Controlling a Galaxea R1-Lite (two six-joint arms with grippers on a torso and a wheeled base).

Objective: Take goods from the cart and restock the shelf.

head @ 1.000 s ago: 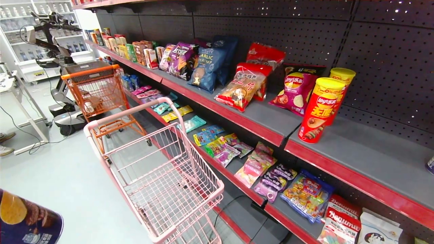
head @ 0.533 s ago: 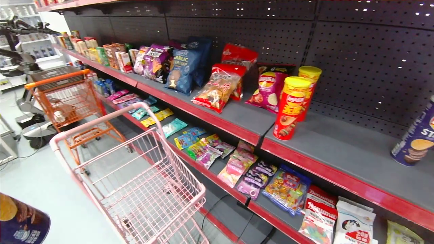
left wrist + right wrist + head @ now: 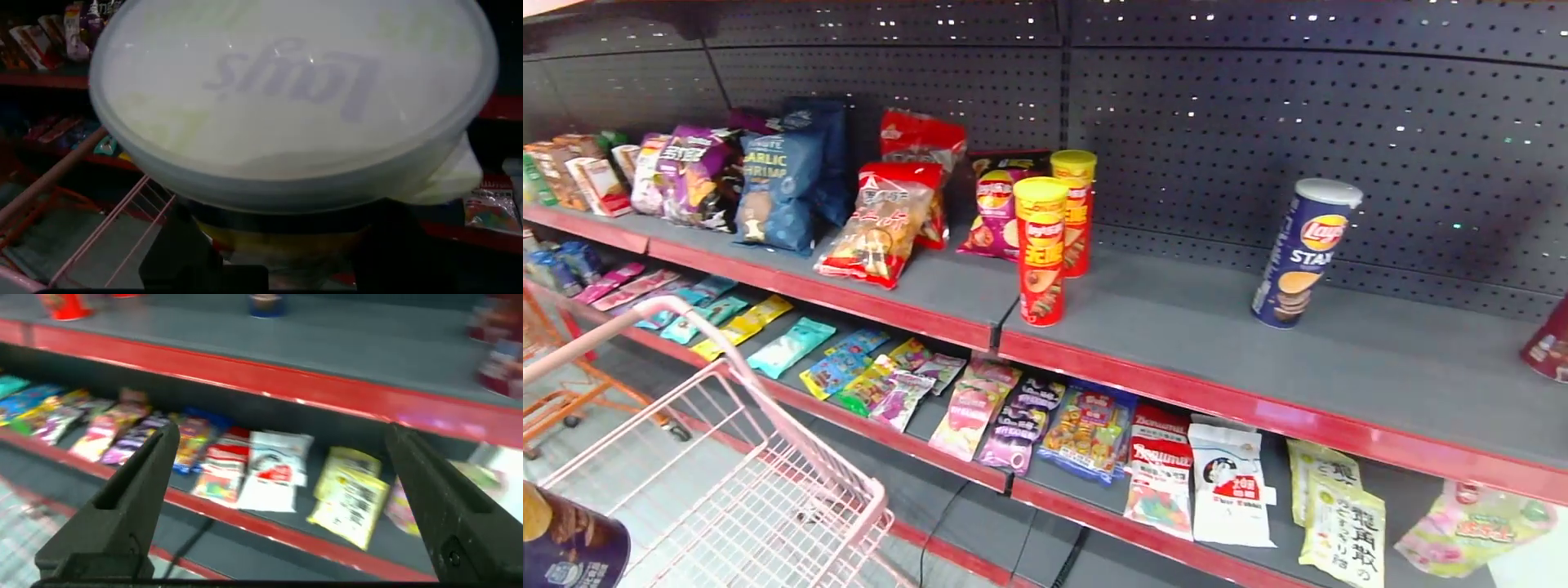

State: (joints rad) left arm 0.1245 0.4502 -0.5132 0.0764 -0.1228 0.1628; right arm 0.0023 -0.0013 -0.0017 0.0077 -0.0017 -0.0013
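A dark blue chips can [image 3: 562, 541] shows at the lower left corner of the head view, beside the pink cart [image 3: 727, 490]. In the left wrist view its pale plastic lid [image 3: 294, 90] looms close, and my left gripper [image 3: 282, 261] is shut on the can's body below the lid. A matching blue chips can [image 3: 1303, 253] stands upright on the grey upper shelf [image 3: 1217, 343]. My right gripper [image 3: 282, 498] hangs open with nothing between its fingers, facing the lower shelf's snack bags [image 3: 270, 469].
Two red-and-yellow cans [image 3: 1041, 245] and several chip bags [image 3: 882, 224] stand left of the blue can. A dark red can [image 3: 1547, 347] sits at the right edge. Bare grey shelf lies on both sides of the blue can. An orange cart [image 3: 556, 400] stands far left.
The head camera has swung right along the shelf, so the carts slid to the left edge and the blue can on the shelf came into full view. The held can stays at the lower left.
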